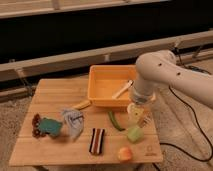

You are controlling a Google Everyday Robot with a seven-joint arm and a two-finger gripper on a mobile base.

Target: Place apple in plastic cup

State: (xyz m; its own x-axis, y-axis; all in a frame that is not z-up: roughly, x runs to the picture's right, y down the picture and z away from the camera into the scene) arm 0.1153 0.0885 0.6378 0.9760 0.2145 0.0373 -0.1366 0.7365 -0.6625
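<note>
The apple (125, 153), small, round and orange-yellow, lies near the table's front edge, right of centre. A small light green cup (134, 133) stands just behind it and a little to its right. My gripper (137, 116) hangs from the white arm (156, 75) above the table's right side, just behind the green cup and above it. Something pale yellow shows at its tip; I cannot tell what it is. The gripper is apart from the apple.
A yellow bin (100, 92) with a white utensil (122, 90) sits at the back centre. A long green pepper (116, 121), a dark striped packet (97, 140), a crumpled white bag (73, 121), a teal object (50, 126) and a yellow piece (82, 104) lie on the wooden table (50, 95).
</note>
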